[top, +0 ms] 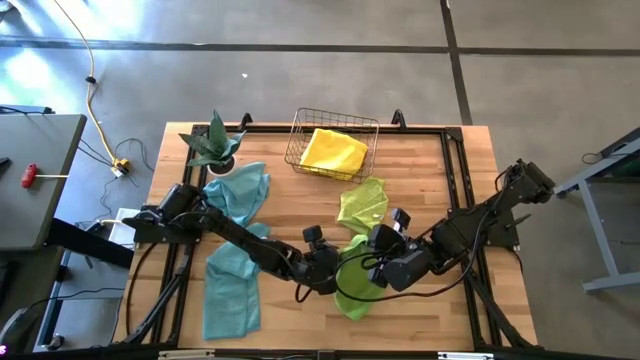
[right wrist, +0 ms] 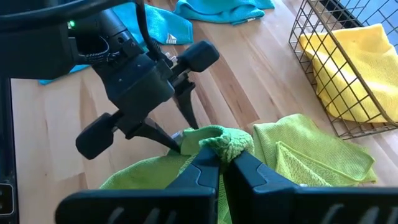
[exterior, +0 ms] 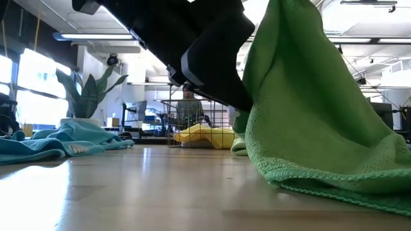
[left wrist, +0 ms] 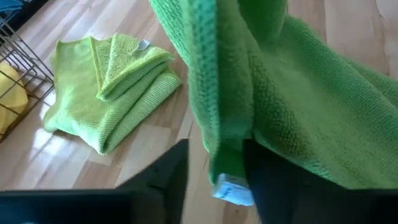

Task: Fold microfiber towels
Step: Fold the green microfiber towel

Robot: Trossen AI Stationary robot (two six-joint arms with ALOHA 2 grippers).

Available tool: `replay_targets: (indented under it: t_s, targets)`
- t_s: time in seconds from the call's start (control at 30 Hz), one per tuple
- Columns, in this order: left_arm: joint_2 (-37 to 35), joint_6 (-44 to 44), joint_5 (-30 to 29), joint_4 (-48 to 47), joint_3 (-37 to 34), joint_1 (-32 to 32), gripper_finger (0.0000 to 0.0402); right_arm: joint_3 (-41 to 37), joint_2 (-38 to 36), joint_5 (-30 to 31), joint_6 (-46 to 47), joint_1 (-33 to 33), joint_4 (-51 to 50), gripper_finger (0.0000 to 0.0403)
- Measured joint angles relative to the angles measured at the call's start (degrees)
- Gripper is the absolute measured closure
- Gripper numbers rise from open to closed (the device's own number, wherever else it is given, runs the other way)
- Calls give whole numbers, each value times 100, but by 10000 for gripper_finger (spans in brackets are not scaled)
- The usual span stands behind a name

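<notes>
Your wooden desk (top: 420, 160) sits on a grey concrete floor, and both arms meet low in the centre of the overhead frame.

The right arm's fingers (right wrist: 222, 163) are pressed fully together on a bunched fold of the lime green towel (top: 352, 285), holding that edge up off the wood. You can see the left arm's fingers (left wrist: 214, 168) straddling a hanging edge of the same towel; they stand partly apart with the cloth and its white tag between them, and you cannot tell whether they press on it yet. In the right wrist picture that left gripper (right wrist: 180, 140) sits just beside the pinched fold, touching the cloth.

The rest of this towel drapes down to the desk, filling the right half of the table-level frame.

Just above it in the overhead frame lies a second lime green towel (top: 363, 203), folded. Higher still, at top centre, a wire basket (top: 300, 135) holds a yellow towel (top: 333, 152). At left, two teal towels lie crumpled, one (top: 238, 192) near a potted plant (top: 213, 142) and one (top: 230, 285) at the lower left.
</notes>
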Motion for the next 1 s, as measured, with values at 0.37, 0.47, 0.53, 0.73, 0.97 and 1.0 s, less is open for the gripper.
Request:
replay_targets:
  t_s: [0.37,0.47,0.53,0.73,0.97,1.0]
  targets:
    - [-341,358,254,-721,2,-84,388,0,0,99,-551,210,-2,403]
    - [-748,339,61,-1578,53,-197,398,0,0,443,-673,381,-2,403]
    - [-1035,331,-186,-2110,149,-277,398,-12,0,727,-691,484,9,403]
    - [-1917,396,-609,-3002,249,-421,400,-268,-7,1114,-611,595,132,403]
    - [-2669,1165,-694,-3213,249,-480,401,-347,-4,1708,-1201,590,249,403]
    - [-2766,1353,-694,-3208,251,-467,401,-300,-4,1881,-1411,583,252,403]
